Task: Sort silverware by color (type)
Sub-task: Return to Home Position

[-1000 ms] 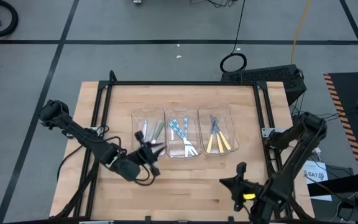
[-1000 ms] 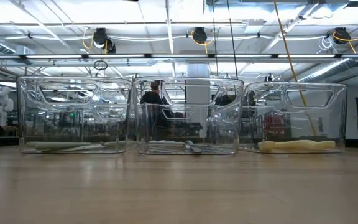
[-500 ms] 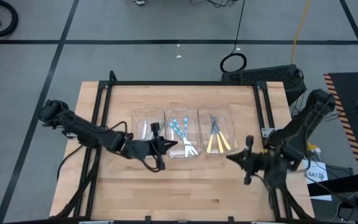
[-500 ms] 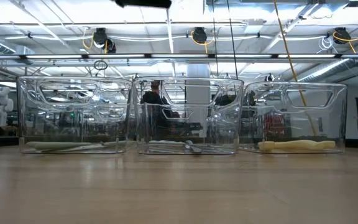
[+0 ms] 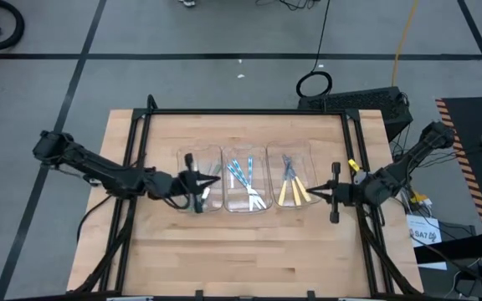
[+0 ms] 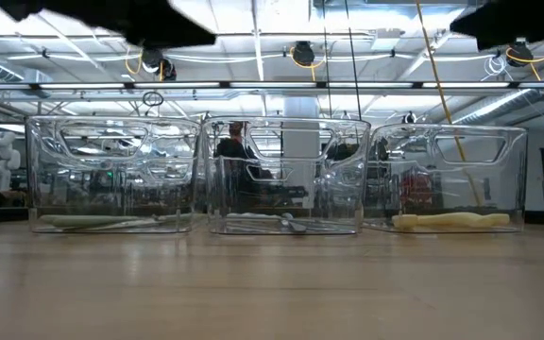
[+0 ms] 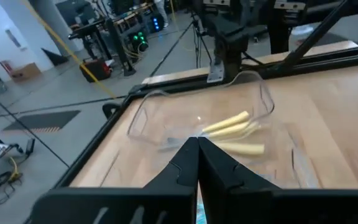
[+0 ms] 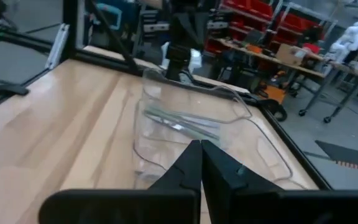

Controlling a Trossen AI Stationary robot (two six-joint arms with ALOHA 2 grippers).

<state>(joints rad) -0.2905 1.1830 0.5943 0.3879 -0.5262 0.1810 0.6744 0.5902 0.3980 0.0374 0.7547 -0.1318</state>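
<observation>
Evidently we have nothing left to carry: green silverware (image 6: 102,223), blue silverware (image 5: 241,174) and yellow silverware (image 5: 291,194) lie each in its own bin (image 5: 245,150), so our left gripper (image 5: 201,186) and right gripper (image 5: 335,194) hang near them, pinched closed, empty.

Three clear bins (image 6: 286,132) side by side on wooden table (image 5: 249,251), black cable coil (image 5: 314,84) on floor (image 5: 224,33) beyond

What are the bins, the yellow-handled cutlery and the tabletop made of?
Bins: probably clear glossy plastic; the room shows through the walls, with bright glints on them.
Yellow-handled cutlery: the handles look like matte plastic. The ends are grey and metal-like, but too small to confirm.
Tabletop: light wood with a satin finish; narrow strips and grain show.
</observation>
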